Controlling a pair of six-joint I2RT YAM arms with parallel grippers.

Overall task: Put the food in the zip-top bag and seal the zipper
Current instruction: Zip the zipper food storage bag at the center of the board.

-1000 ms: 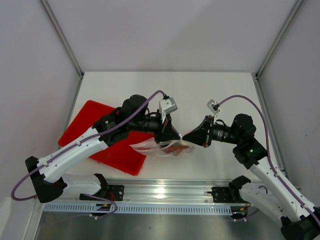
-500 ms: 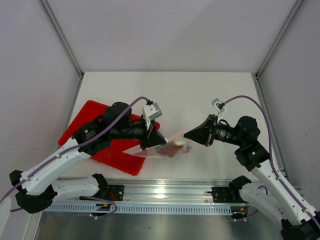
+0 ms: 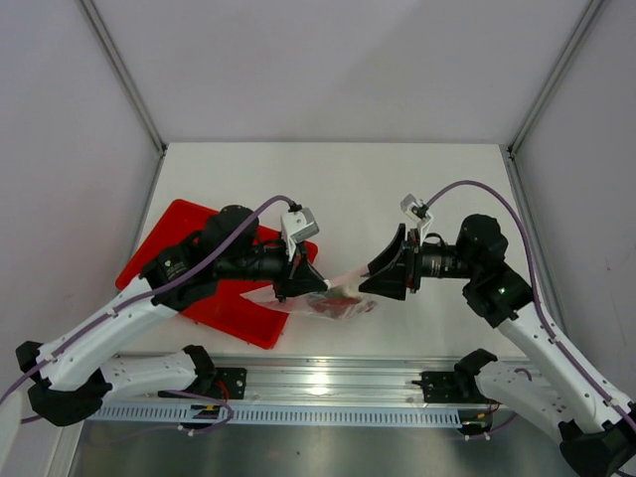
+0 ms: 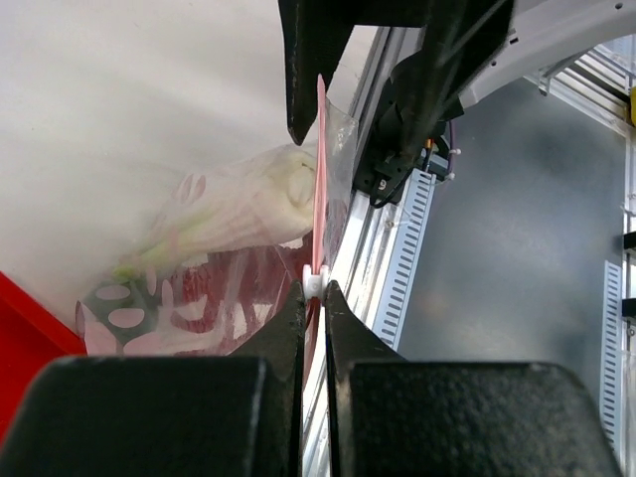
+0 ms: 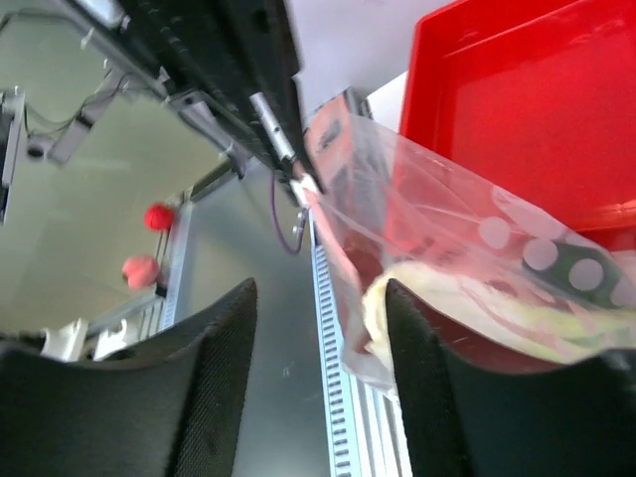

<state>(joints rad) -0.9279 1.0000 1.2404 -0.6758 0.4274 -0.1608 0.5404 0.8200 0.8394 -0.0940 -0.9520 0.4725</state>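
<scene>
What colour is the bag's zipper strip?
The zipper is pink-red, clearest in the left wrist view.

No readable text, views perhaps too blurred

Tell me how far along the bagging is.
Done: leek and red lobster sit inside the zip-top bag; the green fruit isn't visible. In hand: left gripper pinches the zipper; right gripper open around the bag's end. Left: finish sealing.

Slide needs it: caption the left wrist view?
Left gripper shut on the zipper of the zip-top bag, leek inside.
</scene>
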